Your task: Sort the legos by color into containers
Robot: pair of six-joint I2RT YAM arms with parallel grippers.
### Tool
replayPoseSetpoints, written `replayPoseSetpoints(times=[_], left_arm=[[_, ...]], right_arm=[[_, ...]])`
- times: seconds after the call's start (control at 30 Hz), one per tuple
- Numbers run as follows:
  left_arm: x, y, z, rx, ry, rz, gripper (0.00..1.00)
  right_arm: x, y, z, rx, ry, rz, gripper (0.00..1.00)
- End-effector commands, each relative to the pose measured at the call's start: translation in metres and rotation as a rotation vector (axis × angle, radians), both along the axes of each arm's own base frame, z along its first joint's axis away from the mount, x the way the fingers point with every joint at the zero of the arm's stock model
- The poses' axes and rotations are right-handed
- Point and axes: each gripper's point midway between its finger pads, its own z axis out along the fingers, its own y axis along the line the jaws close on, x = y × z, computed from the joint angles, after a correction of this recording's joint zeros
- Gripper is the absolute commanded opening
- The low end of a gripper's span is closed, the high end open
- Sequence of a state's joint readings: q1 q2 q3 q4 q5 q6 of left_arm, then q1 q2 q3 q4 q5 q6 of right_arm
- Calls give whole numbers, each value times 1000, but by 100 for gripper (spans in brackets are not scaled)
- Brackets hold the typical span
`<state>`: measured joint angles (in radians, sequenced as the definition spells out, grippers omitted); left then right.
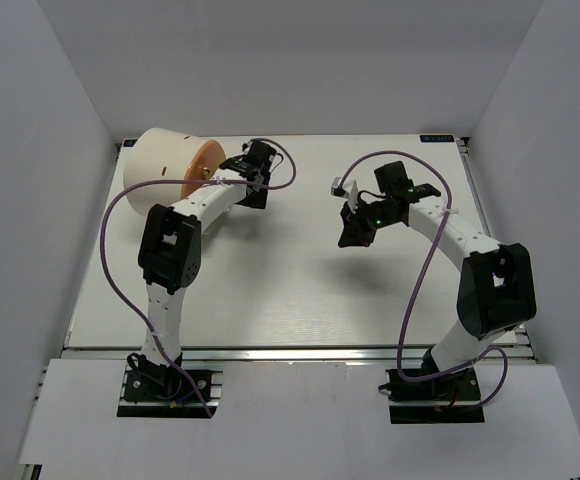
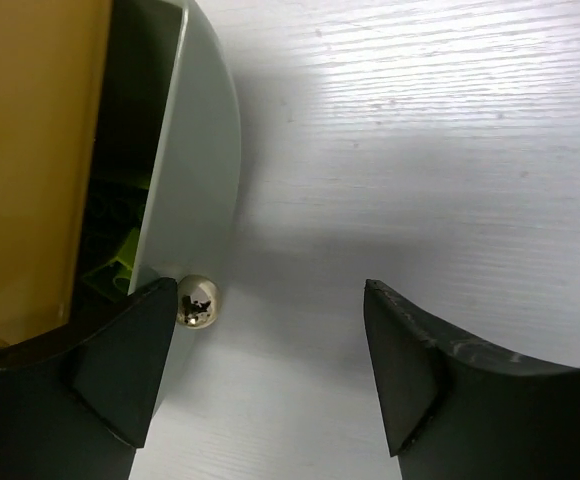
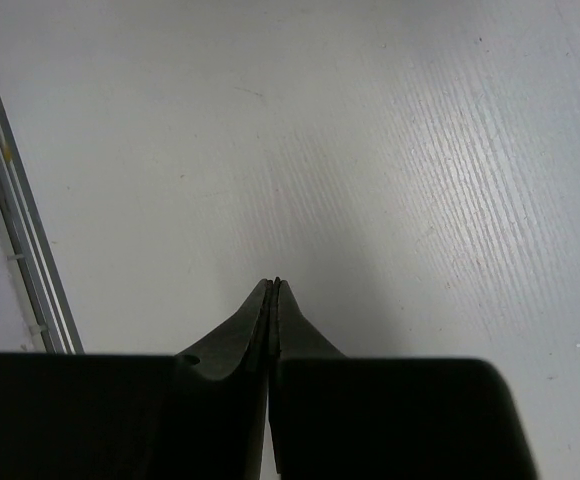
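Observation:
The cream drum [image 1: 160, 158] lies at the back left with its orange round face [image 1: 206, 165] turned to the right. My left gripper [image 1: 251, 186] hovers just in front of that face. It is open [image 2: 270, 300], with a container's round knob between the fingers [image 2: 130, 360]. In the left wrist view one container [image 2: 195, 170] stands slightly ajar, a shiny round knob [image 2: 198, 302] on its pale curved front beside my left finger. Inside its dark gap lie yellow-green legos [image 2: 118, 268] and a dark green one [image 2: 120, 205]. My right gripper [image 1: 350, 236] hangs over the table's middle, shut [image 3: 273, 286] and holding nothing.
An orange panel [image 2: 30, 150] of the drum fills the left of the left wrist view. A metal rail [image 3: 20, 220] marks the table edge in the right wrist view. White walls enclose the white table [image 1: 290, 290] on three sides.

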<state>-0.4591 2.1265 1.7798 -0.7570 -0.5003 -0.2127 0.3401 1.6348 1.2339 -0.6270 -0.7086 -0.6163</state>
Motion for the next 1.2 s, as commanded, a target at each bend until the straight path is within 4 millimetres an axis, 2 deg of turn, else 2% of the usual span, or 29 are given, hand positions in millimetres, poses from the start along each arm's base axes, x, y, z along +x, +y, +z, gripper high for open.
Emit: replayPoseSetpoints(times=[0.0, 0.4, 0.63, 0.73, 0.83, 0.93, 0.97, 1.0, 1.03, 1.13, 1.17], left_arm=[[0, 19, 1, 86, -5, 32, 86], [2, 34, 6, 177, -29, 58, 93], [-4, 42, 3, 212, -22, 68, 94], [-4, 38, 10, 207, -47, 58, 95], [-4, 30, 21, 170, -83, 41, 95], [-3, 23, 43, 98, -146, 30, 95], [-4, 11, 44, 53, -153, -3, 95], [-5, 8, 60, 17, -185, -13, 95], [-5, 5, 67, -10, -200, -24, 95], [-15, -20, 94, -160, -247, -114, 95], [-21, -33, 100, -231, -244, -168, 95]], right_arm=[[6, 0, 13, 14, -37, -7, 0], [8, -2, 18, 10, -46, -13, 0], [8, -3, 20, 2, -54, -15, 0], [7, -3, 21, 3, -54, -12, 0], [6, -4, 22, 6, -54, -13, 0], [6, -4, 24, 8, -56, -12, 0], [6, -4, 23, 7, -57, -10, 0], [5, -4, 23, 8, -55, -10, 0], [5, -4, 24, 8, -56, -9, 0], [4, -5, 24, 6, -55, -9, 0], [4, -5, 24, 5, -54, -12, 14]])
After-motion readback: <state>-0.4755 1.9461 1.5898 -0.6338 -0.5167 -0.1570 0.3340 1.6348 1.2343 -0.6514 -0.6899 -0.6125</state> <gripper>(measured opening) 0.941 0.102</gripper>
